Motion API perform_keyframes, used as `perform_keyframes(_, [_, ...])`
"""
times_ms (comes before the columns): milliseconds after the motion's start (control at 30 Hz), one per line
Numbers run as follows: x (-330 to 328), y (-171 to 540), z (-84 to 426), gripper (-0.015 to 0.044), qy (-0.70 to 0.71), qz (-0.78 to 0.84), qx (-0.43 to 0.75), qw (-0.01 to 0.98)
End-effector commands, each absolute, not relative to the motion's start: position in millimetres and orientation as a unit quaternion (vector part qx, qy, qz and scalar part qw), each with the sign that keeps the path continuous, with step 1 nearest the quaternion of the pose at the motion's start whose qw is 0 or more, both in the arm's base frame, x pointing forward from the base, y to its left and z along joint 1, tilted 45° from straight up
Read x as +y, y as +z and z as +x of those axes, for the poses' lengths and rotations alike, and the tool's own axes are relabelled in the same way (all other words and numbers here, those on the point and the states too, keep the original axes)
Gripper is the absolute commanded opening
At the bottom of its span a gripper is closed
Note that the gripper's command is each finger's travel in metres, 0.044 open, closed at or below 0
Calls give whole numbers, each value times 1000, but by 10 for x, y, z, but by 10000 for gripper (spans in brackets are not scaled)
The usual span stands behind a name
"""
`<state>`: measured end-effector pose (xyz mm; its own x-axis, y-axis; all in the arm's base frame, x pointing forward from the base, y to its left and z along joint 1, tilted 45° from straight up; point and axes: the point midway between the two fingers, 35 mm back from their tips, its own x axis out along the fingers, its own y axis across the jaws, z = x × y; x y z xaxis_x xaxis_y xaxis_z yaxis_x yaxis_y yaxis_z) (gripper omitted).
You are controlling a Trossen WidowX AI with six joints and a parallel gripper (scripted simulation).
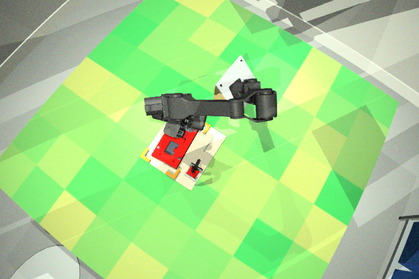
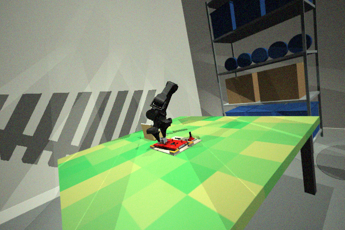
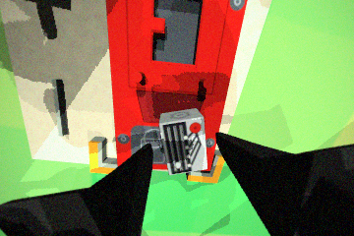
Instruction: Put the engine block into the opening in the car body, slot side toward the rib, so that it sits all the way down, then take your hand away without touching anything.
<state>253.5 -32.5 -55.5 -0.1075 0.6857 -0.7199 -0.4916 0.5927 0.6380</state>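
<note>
End effector (image 1: 183, 130) (image 2: 161, 139) (image 3: 184, 142) spread about engine block (image 1: 180, 132) (image 2: 163, 140) (image 3: 182, 143), long axis slightly askew along car body (image 1: 185, 143) (image 2: 166, 145) (image 3: 121, 74).

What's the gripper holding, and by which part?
Nothing: the gripper is open, its fingertips apart on either side of the engine block.

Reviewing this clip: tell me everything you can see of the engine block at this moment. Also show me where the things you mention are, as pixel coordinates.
The engine block (image 2: 163, 140) (image 3: 181, 143) is a small, grey, boxy piece, metallic-looking. Its upper face carries dark parallel slots, slanted light ribs and a round red spot. It lies at the end of the red car body (image 1: 164, 151) (image 2: 168, 144) (image 3: 123, 64), outside the opening (image 1: 171, 148) (image 3: 179, 41), turned slightly askew to it. The fingers stand on either side, gaps showing in the wrist view, so they do not grip it. Its underside is hidden.
</note>
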Motion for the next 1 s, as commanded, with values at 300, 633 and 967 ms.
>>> perform_keyframes(300, [-318,-560,2535,85,443,84,597,663])
perform_keyframes(633, [-450,-445,2588,0,445,82,598,662])
perform_keyframes(967, [-681,-232,2656,0,442,80,599,663])
